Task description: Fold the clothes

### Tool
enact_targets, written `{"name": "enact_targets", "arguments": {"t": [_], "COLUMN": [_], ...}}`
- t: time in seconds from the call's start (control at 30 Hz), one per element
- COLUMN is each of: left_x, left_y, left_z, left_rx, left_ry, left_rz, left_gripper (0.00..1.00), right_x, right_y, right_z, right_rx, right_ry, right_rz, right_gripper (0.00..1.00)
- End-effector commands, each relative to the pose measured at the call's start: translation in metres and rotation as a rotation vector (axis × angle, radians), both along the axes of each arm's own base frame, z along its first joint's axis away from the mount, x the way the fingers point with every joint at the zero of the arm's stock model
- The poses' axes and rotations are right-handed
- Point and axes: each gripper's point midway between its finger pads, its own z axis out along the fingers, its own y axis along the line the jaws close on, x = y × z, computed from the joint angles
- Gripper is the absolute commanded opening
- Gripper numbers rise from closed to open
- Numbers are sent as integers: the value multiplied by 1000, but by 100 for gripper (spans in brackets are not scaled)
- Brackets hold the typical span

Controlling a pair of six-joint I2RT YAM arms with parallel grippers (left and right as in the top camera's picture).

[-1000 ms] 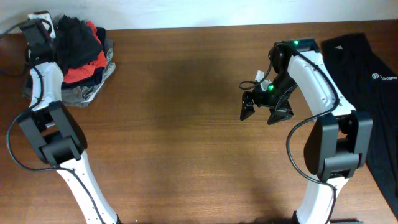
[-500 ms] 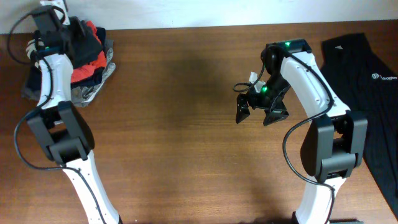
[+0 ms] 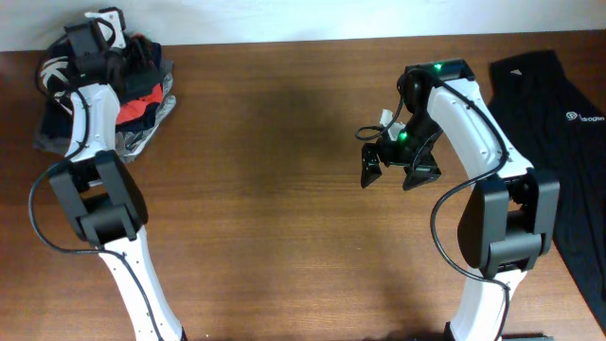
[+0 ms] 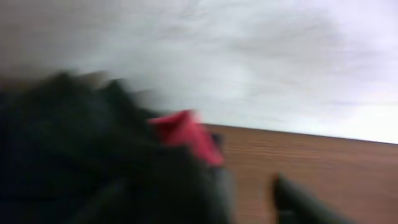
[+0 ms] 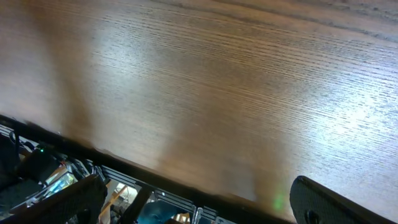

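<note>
A heap of clothes (image 3: 142,90), black, red and grey, lies at the table's far left corner. My left gripper (image 3: 118,55) is at the top of that heap. The left wrist view is blurred: black cloth (image 4: 74,149) fills the left, a red piece (image 4: 186,134) shows behind it, and my left gripper (image 4: 202,190) stands open with one finger against the black cloth. A black shirt (image 3: 554,142) with a small white logo (image 3: 582,117) lies flat at the right edge. My right gripper (image 3: 395,173) hangs open over bare wood, nothing between its fingers (image 5: 317,199).
The brown wooden table (image 3: 265,189) stretches between the two arms. The right wrist view looks across the table's front edge (image 5: 186,180) at equipment below it. A white wall runs behind the heap.
My left arm has swung in over the heap and its jaws have come apart. My right gripper has shifted slightly to the left and stays open.
</note>
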Motion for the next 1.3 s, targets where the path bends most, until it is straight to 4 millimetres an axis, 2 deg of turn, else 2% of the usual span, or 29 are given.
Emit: {"name": "enact_targets", "arguments": {"t": [0.0, 0.1, 0.23, 0.3, 0.43, 0.6, 0.73, 0.83, 0.97, 1.13, 1.27], "left_x": [-14, -32, -74, -106, -174, -253, -314, -360, -414, -458, -483], "left_y": [-30, -44, -64, -79, -103, -120, -142, -166, -195, -215, -217], "left_z": [114, 172, 240, 269, 305, 326, 339, 340, 339, 337, 320], "left_rx": [-101, -117, -116, -136, -184, -179, -97, -51, -5, 5, -1], "left_ry": [-167, -222, -253, -236, -167, -85, -67, -34, -13, -44, -61], "left_rz": [-117, -128, -159, -191, -230, -239, -314, -398, -518, -600, -602], "left_gripper": [99, 99, 99, 99, 99, 99, 99, 99, 99, 99, 99], "right_x": [3, 4, 3, 1, -12, -39, -72, -98, -136, -180, -211], "right_y": [-1, -1, -1, -1, -3, -7, -12, -16, -24, -38, -42], "right_z": [12, 15, 30, 42, 77, 131, 178, 209, 241, 267, 278], "right_rx": [-6, -4, 2, 6, 15, 37, 59, 74, 84, 64, 84], "right_ry": [-53, -62, -102, -129, -206, -363, -524, -662, -832, -1020, -1122], "right_rz": [16, 15, 14, 14, 14, 14, 13, 11, 8, -9, -28], "right_gripper": [99, 99, 99, 99, 99, 99, 99, 99, 99, 99, 99]}}
